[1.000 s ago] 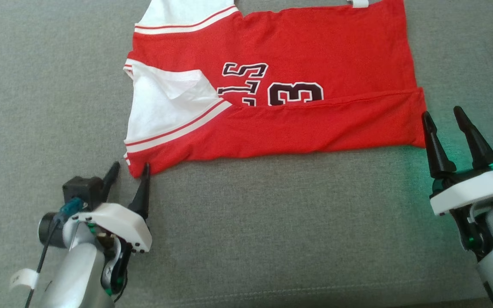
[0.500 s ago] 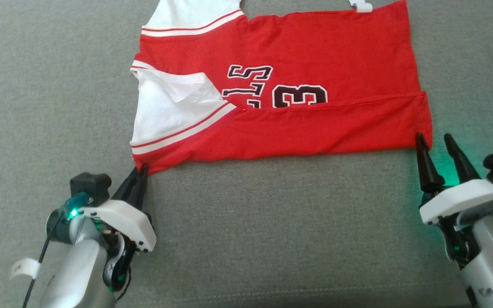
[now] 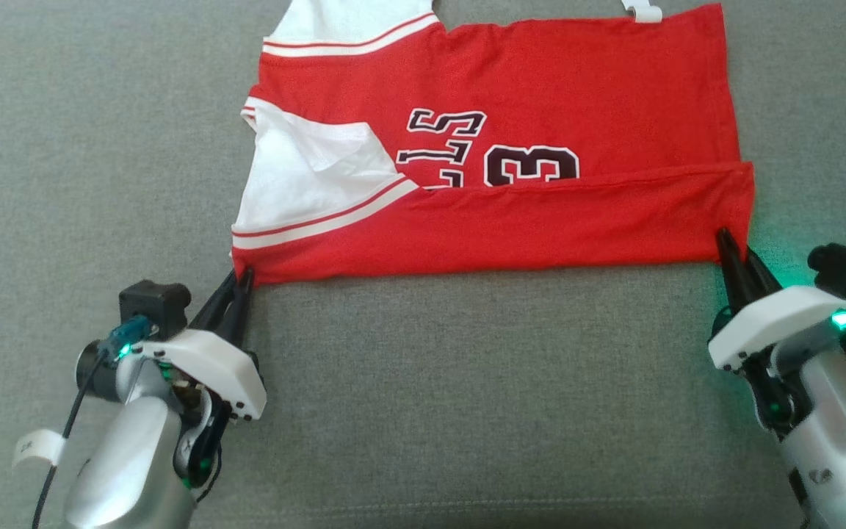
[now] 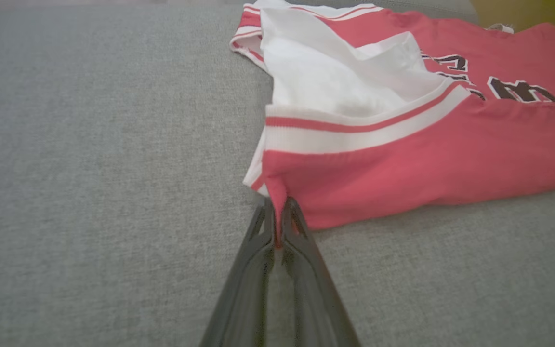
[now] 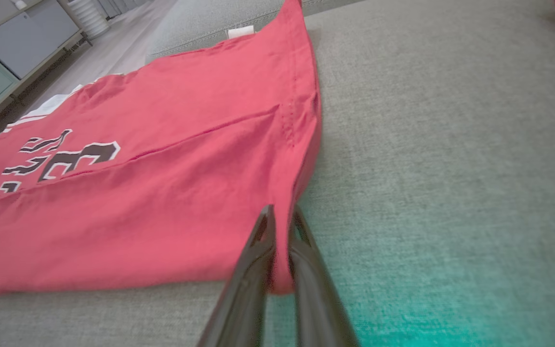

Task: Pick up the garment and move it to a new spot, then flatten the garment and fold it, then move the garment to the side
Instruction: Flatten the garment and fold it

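Pinching the near left corner of the garment, the left tool is clamped on red cloth, while at the near right corner the right tool grips the hem. That's a two-corner hold, I'd say, to fold the garment lying flat on the grey upholstered surface. Wrist views show cloth caught between each pair of fingers; the head view gives both corners at once.

Red jersey: a black, white-edged numeral 3, partly under a fold. Beside it stand half-hidden letters, the outermost an S.
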